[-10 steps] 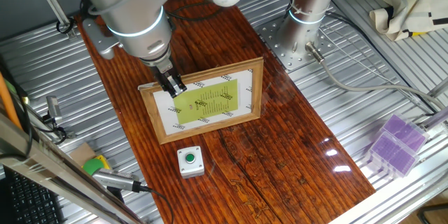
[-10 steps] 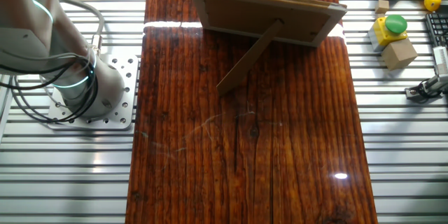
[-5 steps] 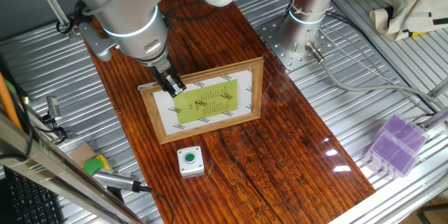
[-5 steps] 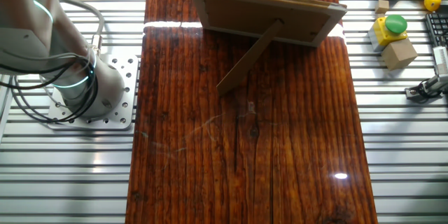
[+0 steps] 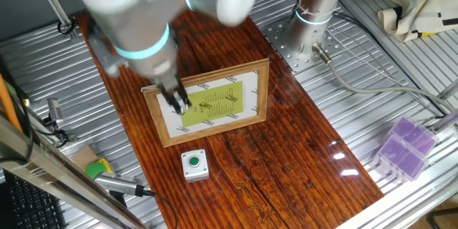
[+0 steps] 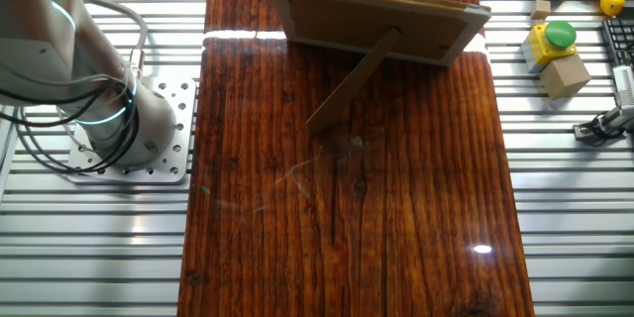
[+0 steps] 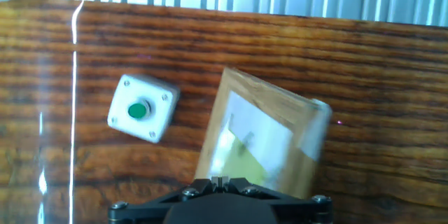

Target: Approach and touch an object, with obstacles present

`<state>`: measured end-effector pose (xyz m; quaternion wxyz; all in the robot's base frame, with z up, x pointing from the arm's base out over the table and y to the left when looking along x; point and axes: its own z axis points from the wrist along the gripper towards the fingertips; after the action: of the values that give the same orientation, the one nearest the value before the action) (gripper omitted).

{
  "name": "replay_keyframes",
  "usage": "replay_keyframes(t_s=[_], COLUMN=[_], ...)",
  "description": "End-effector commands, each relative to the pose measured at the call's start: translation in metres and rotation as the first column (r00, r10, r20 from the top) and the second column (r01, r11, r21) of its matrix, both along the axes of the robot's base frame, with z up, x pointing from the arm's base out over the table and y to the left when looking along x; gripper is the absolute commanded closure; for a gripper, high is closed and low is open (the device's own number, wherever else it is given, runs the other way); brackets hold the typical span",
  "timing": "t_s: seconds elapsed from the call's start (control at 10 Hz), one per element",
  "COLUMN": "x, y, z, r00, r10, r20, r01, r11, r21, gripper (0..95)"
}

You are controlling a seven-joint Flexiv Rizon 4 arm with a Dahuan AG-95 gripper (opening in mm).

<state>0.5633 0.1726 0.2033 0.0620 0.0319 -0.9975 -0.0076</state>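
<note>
One shift: my gripper [image 5: 179,104], fingers pinched together, dropped lower over frame [image 5: 209,103]; button box [image 5: 194,165] untouched, path clear.

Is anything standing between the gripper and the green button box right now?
No. The gripper hangs over the picture frame, which stands propped upright on the wooden table. The button box sits just past the frame's front, with bare wood around it.

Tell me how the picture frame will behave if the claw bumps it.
The frame would probably tip or slide easily: it stands tilted on one thin back strut. It looks stiff, light wood. The claw hangs right above its front, so contact seems a real risk.
</note>
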Motion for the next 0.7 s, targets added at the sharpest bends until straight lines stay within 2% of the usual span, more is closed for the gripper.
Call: replay_keyframes(t_s=[0.1, 0.4, 0.5, 0.6, 0.7], x=[0.010, 0.016, 0.016, 0.016, 0.015], y=[0.005, 0.013, 0.015, 0.020, 0.024], z=[-0.022, -0.058, -0.065, -0.081, -0.091], r00=[1.000, 0.999, 0.999, 0.999, 0.998], r10=[-0.015, -0.031, -0.035, -0.053, -0.062], r20=[0.003, 0.007, 0.005, 0.011, 0.010], r01=[0.015, 0.031, 0.035, 0.053, 0.062], r11=[1.000, 1.000, 0.999, 0.999, 0.998], r21=[-0.001, 0.000, 0.000, -0.001, 0.000], gripper=[95.0, 95.0, 95.0, 95.0, 95.0])
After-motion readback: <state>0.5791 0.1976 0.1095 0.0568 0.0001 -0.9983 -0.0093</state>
